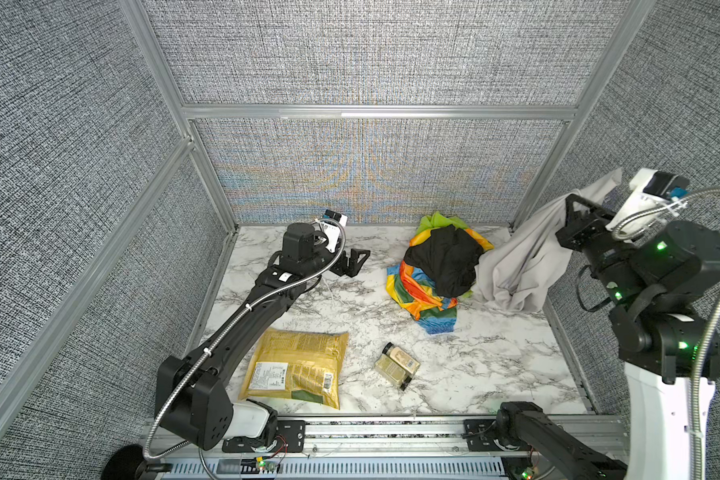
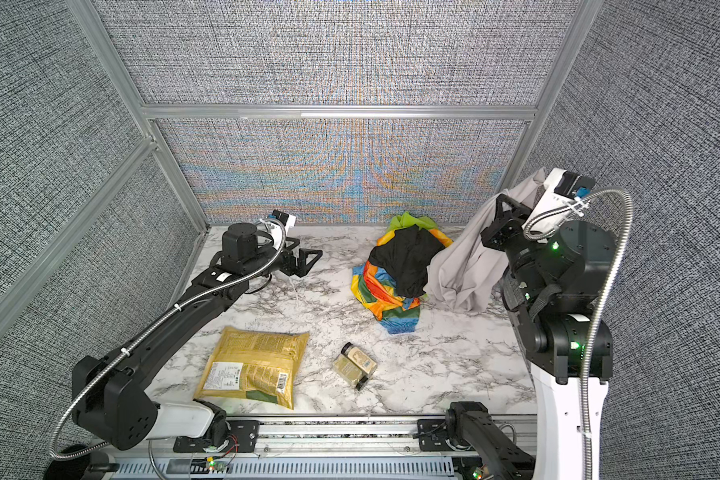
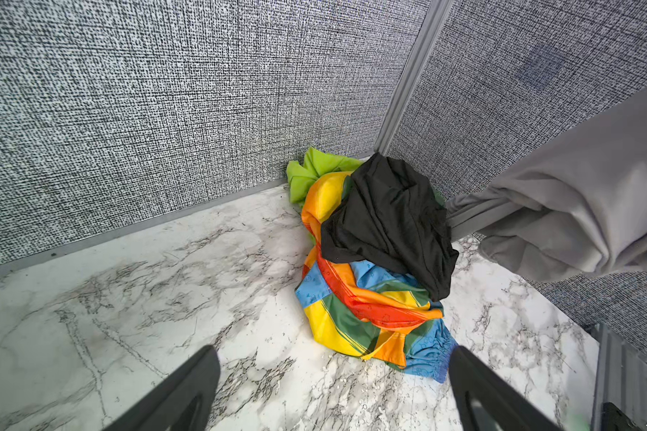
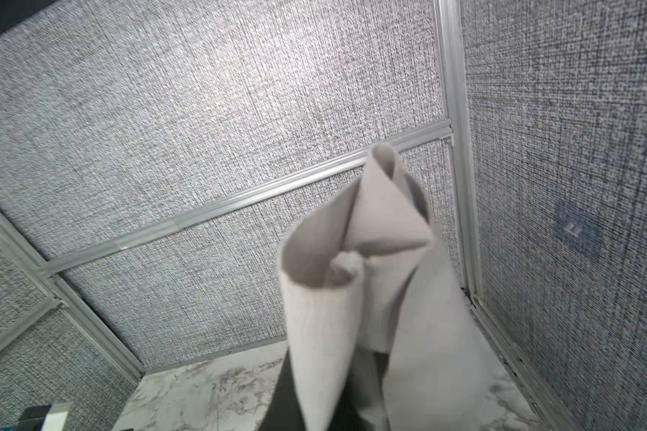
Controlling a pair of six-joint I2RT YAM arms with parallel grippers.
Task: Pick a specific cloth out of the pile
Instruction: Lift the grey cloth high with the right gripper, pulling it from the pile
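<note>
The right fingers (image 1: 578, 208) are clenched on the upper edge of the grey cloth (image 1: 524, 257), holding it up at the right side. Its lower folds hang in the air just beside the pile (image 1: 437, 274) (black fabric over rainbow stripes). The left fingers (image 1: 352, 262) are spread wide, holding nothing, well apart from the pile.

Matte black jointed arms (image 1: 262, 320), white base housings (image 1: 248, 419), silver corrugated cable conduits (image 1: 227, 329), green indicator lights (image 1: 661, 246), black triangular-ribbed left gripper (image 1: 358, 262).
</note>
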